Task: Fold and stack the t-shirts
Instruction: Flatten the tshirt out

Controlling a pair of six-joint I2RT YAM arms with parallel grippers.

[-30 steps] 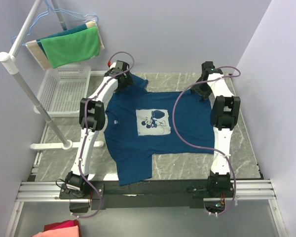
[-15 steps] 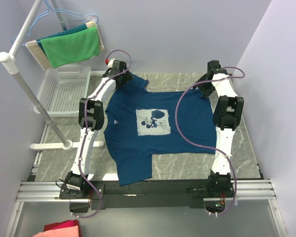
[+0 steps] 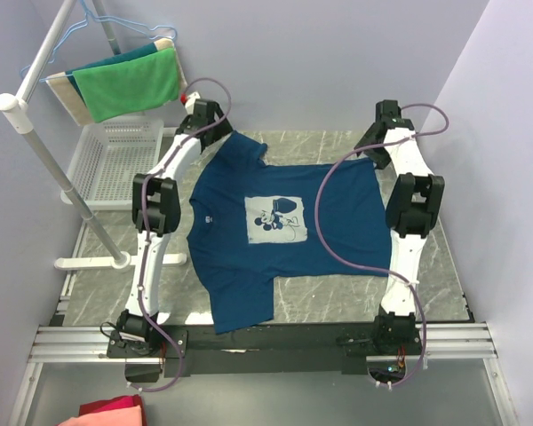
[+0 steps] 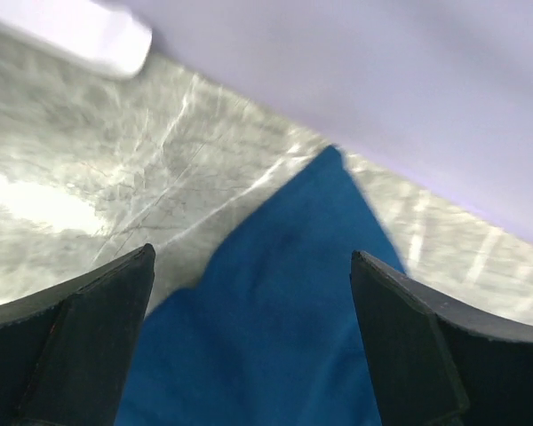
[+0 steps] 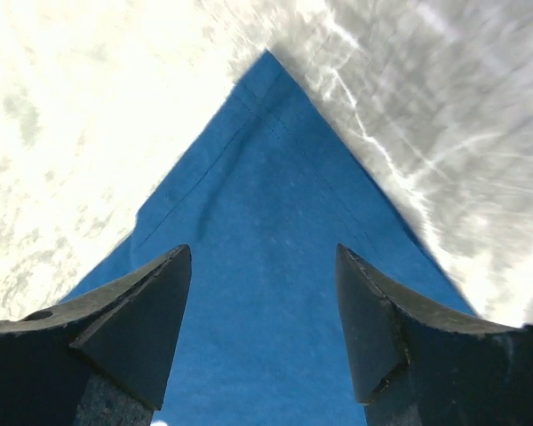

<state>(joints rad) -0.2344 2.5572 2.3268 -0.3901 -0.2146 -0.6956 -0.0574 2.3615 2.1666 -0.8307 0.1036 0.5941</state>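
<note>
One navy t-shirt (image 3: 275,231) with a pale square cartoon print lies spread flat on the grey marbled table (image 3: 435,257), print up, collar to the left. My left gripper (image 3: 211,135) is open above the shirt's far left sleeve (image 4: 284,302), jaws wide apart with cloth between them in the wrist view. My right gripper (image 3: 373,151) is open above the shirt's far right corner (image 5: 266,222), empty. No second t-shirt shows on the table.
A white rail stand (image 3: 44,151) at the left carries a green cloth (image 3: 129,84) on a hanger. A white mesh basket (image 3: 111,164) sits below it. A red cloth (image 3: 111,413) lies below the table's near edge. Purple walls close the back and right.
Both grippers have moved back toward the far wall, off the shirt's far corners. The shirt lies as before.
</note>
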